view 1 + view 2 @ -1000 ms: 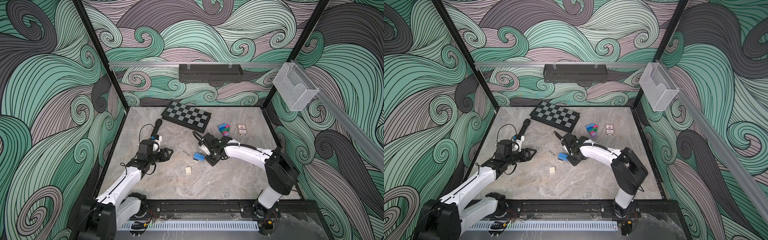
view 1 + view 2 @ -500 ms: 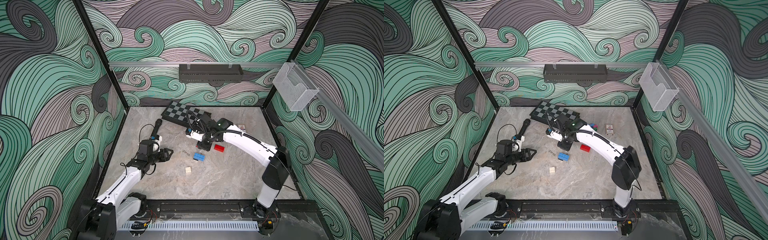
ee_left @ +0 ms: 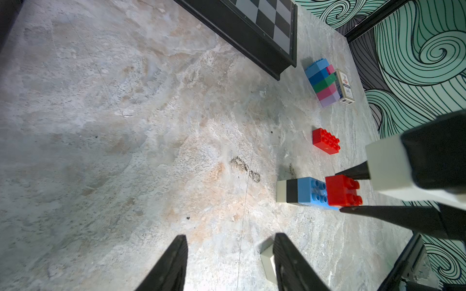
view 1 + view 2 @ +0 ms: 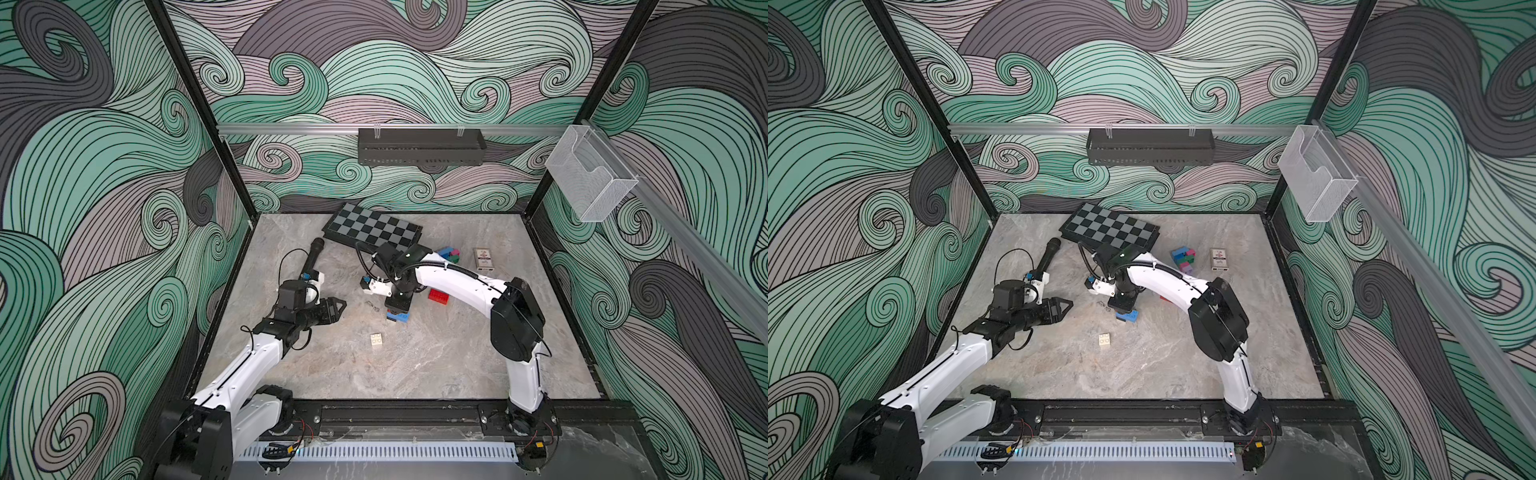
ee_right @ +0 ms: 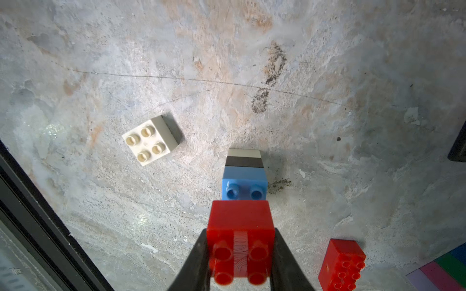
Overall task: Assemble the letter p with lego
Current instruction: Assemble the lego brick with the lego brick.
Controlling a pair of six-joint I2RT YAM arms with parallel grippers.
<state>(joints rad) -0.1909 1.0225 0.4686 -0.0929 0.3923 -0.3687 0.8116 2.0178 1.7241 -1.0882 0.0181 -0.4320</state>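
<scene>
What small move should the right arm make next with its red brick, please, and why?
Probably lower it straight down and press. The right gripper is shut on the red brick, which is roughly lined up over one end of the blue brick; whether it is seated I cannot tell.

Left arm (image 4: 249,365): reaching forward, held low.
Left gripper (image 3: 229,236): jaws parted, empty.
Right arm (image 4: 453,282): bent inward, wrist pointing down.
Right gripper (image 5: 240,241): clamped on red brick (image 5: 240,219).
</scene>
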